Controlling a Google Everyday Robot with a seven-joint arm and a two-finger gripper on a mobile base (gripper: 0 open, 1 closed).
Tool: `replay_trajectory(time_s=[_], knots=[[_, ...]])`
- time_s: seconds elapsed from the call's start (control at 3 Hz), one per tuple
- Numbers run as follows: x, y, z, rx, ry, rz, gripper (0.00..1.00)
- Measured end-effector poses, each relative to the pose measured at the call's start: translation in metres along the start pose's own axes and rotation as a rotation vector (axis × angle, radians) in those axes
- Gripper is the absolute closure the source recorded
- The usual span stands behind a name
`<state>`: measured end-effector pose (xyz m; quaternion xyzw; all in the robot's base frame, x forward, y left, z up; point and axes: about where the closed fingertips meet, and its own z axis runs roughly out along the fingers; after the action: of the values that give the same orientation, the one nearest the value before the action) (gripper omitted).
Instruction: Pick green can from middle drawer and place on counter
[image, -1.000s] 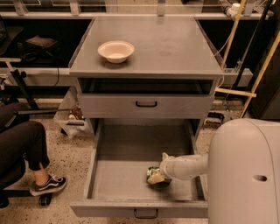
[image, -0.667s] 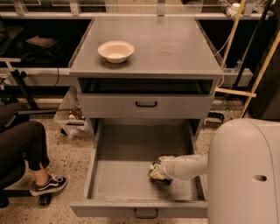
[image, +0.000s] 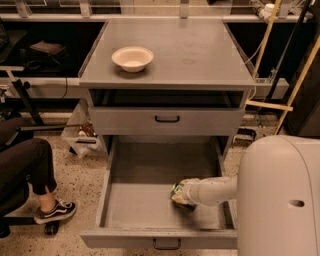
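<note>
My body (image: 280, 200) is big, round and smooth, all creamy white, like a giant egg. It has one small dark oval mark (image: 296, 203) on its side. My arm (image: 212, 191) is a fat white tube with a ring line near the end. My gripper (image: 180, 194) sits at its tip, down in the open drawer (image: 145, 205), on the right side.

The tabletop (image: 200, 50) is plain grey, faintly scuffed, and carries a cream bowl (image: 132, 58). The open drawer (image: 140, 202) is the same flat grey, with a dark handle (image: 166, 244). Low at its right, the off-white tool (image: 184, 196) meets the shiny green can (image: 176, 192), patched with silver. The floor (image: 85, 185) is speckled beige.
</note>
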<state>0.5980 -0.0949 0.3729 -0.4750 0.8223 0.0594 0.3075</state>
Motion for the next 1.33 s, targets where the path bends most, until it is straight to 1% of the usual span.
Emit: replay_trajectory(time_s=[0.33,0.67,1.0,1.33], knots=[[-0.001,-0.01,-0.015,0.033,-0.059,0.115,1.0],[-0.032,-0.033,-0.072,0.111,-0.211,0.258,1.0],[-0.043,-0.072,-0.155,0.215,-0.297,0.347,1.0],[-0.036,-0.122,-0.242,0.327,-0.336,0.425,1.0]])
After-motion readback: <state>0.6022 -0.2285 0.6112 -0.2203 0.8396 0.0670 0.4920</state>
